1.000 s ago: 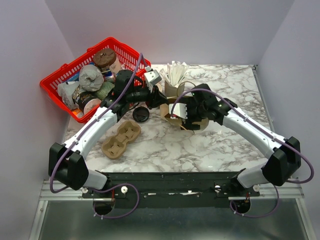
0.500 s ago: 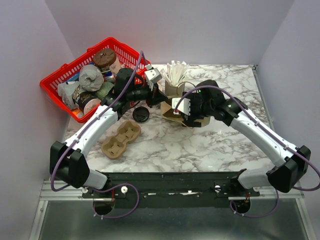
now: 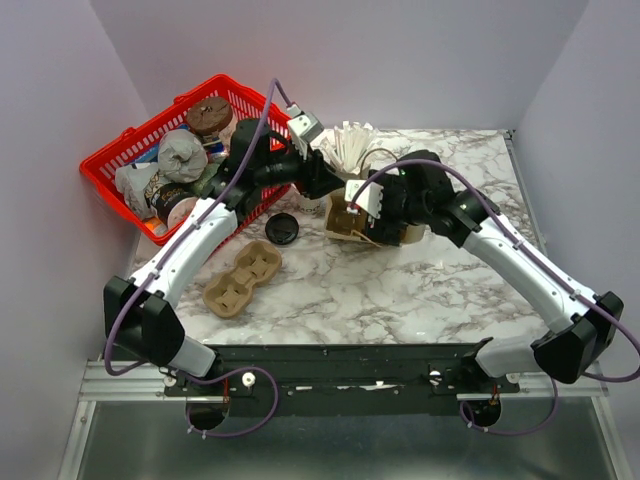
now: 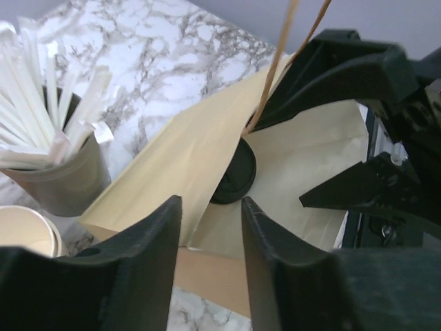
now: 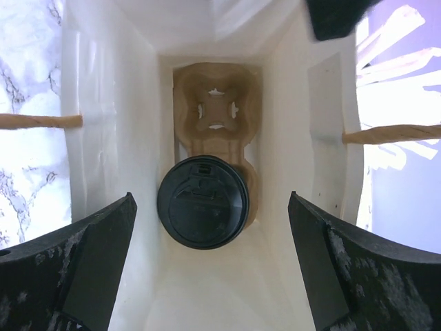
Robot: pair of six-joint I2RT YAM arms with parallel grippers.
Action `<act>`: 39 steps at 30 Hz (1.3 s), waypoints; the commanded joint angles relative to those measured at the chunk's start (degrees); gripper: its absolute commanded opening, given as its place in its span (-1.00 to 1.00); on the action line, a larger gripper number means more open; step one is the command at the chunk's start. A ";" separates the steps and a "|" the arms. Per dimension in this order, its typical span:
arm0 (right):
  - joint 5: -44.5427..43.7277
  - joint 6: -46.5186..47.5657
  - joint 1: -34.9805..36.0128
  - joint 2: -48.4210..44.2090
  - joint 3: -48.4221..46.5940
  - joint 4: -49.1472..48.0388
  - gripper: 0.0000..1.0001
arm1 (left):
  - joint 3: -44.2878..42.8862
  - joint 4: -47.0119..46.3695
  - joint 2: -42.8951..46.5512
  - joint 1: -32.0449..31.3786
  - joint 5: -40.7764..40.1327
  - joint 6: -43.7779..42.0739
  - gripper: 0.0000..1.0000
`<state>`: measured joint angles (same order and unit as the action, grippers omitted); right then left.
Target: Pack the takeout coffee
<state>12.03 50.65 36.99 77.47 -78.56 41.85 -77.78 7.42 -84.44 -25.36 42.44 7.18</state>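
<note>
On the marbled worktop (image 3: pixel 400 290), the right jaws stand wide at the mouth of the open tan paper bag (image 5: pixel 289 138). Deep inside it, the takeout coffee cup (image 5: pixel 202 201), only its round black plastic lid showing, sits in a brown moulded-pulp carrier (image 5: pixel 217 79). Beyond, the left jaws hang part-open and empty above the bag.

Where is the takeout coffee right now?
The takeout coffee sits inside the open paper bag mid-table, in one slot of the cardboard cup carrier at the bag's bottom; the right wrist view shows its black lid, the other slot empty.
</note>
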 commanded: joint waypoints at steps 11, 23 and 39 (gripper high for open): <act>2.73 2.17 -8.08 9.10 -13.27 -2.03 0.96 | -3.96 6.63 7.27 1.46 -4.38 -4.36 0.25; 0.62 2.08 -11.50 9.19 -24.44 -3.70 0.93 | -10.46 12.79 4.99 1.99 -11.50 -6.83 0.33; 28.99 10.68 -16.52 -3.02 -22.95 28.62 0.78 | -15.46 18.24 0.87 3.21 -10.88 -17.10 0.38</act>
<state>24.88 55.61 20.53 77.67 -100.86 53.82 -89.41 22.96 -81.10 -23.20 32.29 -5.39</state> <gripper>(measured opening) 0.893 0.687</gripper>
